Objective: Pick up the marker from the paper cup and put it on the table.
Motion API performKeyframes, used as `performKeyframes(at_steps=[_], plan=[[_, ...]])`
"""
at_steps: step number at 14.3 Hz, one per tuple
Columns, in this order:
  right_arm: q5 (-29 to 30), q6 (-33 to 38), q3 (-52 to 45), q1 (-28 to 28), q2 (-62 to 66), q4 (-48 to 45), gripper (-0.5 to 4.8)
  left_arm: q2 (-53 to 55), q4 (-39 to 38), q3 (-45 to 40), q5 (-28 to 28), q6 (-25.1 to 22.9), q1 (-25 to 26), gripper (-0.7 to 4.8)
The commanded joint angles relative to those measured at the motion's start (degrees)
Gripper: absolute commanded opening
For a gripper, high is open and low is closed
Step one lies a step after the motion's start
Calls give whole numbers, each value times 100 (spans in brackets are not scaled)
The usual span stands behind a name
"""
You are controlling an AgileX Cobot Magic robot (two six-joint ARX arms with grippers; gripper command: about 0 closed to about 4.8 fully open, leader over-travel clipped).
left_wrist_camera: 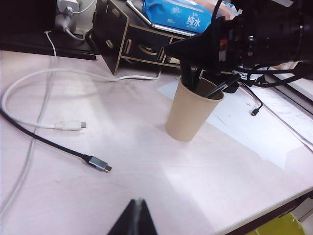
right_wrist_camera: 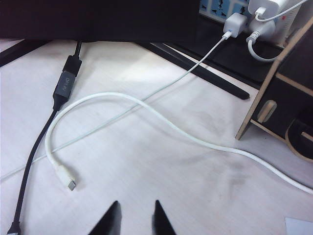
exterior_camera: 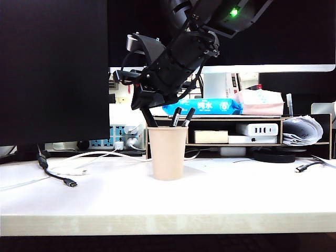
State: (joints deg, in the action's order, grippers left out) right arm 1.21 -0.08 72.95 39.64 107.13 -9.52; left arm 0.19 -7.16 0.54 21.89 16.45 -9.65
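From outside, I saw the right gripper (exterior_camera: 144,102) above the cup's (exterior_camera: 168,152) left rim, meeting the marker (exterior_camera: 149,118), which leaned inside the cup. In the left wrist view, the left gripper (left_wrist_camera: 137,218) sat well short of the cup, jaws together. In the right wrist view, the jaws stood apart and I couldn't tell if they held anything. I'd lift straight along the barrel.

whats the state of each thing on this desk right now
marker: leaning, lower end in paper cup, top clamped by right gripper
paper cup: upright on table, two other markers inside
right gripper: above paper cup, shut on marker
left gripper: shut, empty, hanging over table
white cable: loose end unplugged on table
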Motion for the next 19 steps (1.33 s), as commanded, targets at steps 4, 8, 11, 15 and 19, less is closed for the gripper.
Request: performKeyframes(at_steps=[4, 8, 11, 15, 19], plan=[[-48, 2, 26, -31, -105, 59, 89, 0, -7, 2, 17, 4, 7, -5], [-48, 0, 26, -76, -105, 221, 79, 0, -7, 2, 17, 7, 7, -5], [-46, 2, 26, -76, -105, 221, 43, 0, -7, 2, 17, 7, 7, -5], [-48, 2, 26, -76, -107, 221, 43, 0, -7, 2, 17, 7, 7, -5], [-179, 0, 28, -105, -258, 181, 40, 0, -7, 2, 17, 7, 7, -5]])
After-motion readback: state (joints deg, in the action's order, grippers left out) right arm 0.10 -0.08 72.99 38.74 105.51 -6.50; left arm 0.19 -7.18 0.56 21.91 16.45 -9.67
